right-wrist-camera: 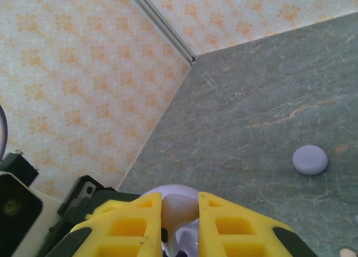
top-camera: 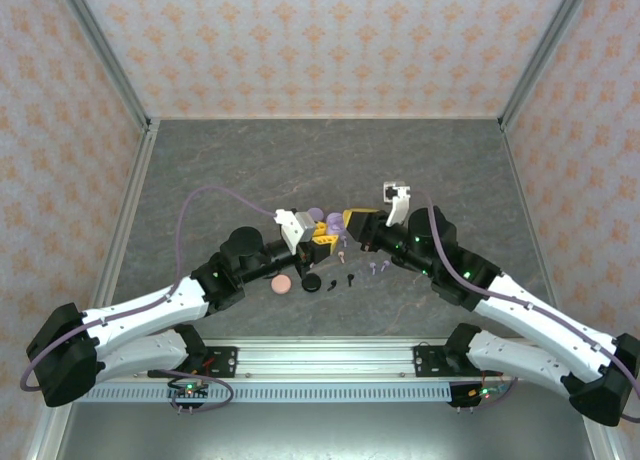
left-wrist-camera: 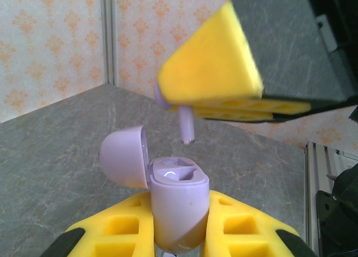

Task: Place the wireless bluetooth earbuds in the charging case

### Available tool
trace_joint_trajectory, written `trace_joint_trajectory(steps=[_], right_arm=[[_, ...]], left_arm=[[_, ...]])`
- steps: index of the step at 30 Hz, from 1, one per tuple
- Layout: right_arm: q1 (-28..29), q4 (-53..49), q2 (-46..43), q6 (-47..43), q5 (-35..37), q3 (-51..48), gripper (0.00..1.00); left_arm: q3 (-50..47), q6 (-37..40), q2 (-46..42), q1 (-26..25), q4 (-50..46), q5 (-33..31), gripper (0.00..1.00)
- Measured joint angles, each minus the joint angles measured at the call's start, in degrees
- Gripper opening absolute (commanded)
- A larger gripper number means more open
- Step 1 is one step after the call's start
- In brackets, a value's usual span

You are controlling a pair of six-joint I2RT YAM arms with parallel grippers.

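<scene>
My left gripper (left-wrist-camera: pixel 179 215) is shut on a lavender charging case (left-wrist-camera: pixel 178 198), held upright with its lid (left-wrist-camera: pixel 123 156) swung open to the left. My right gripper (right-wrist-camera: pixel 180 204) is shut on a lavender earbud (right-wrist-camera: pixel 182 208) by its head. In the left wrist view the earbud's stem (left-wrist-camera: pixel 187 125) hangs just above the open case, apart from it, below the right gripper's yellow finger (left-wrist-camera: pixel 212 67). Seen from above, both grippers meet mid-table, left gripper (top-camera: pixel 322 234) facing right gripper (top-camera: pixel 347 223).
On the table near the arms lie a pink round case (top-camera: pixel 284 284), a black case (top-camera: pixel 311 282), two black earbuds (top-camera: pixel 350 277) and lavender earbuds (top-camera: pixel 375 268). A closed lavender case (right-wrist-camera: pixel 310 159) rests just beyond the grippers. Patterned walls enclose the grey table (top-camera: pixel 250 160).
</scene>
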Motion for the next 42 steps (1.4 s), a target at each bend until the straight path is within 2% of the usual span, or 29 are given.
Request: trace_joint_trajectory(steps=[26, 30, 39, 42], right_arm=[[0.66, 0.98, 1.38, 2.54, -2.21, -1.62, 0.2], [0.66, 0.63, 1.84, 2.23, -2.8, -1.44, 0.27], [0.72, -5.49, 1.77, -0.9, -4.96, 2.95, 0.63], [0.66, -8.13, 1.25, -2.19, -4.87, 5.4, 0.68]], left_arm=[[0.04, -0.02, 0.0, 0.0, 0.02, -0.39, 0.0], [0.04, -0.02, 0.0, 0.0, -0.15, -0.37, 0.0], [0.04, -0.02, 0.0, 0.0, -0.22, -0.37, 0.0], [0.04, 0.0, -0.02, 0.0, 0.0, -0.37, 0.0]])
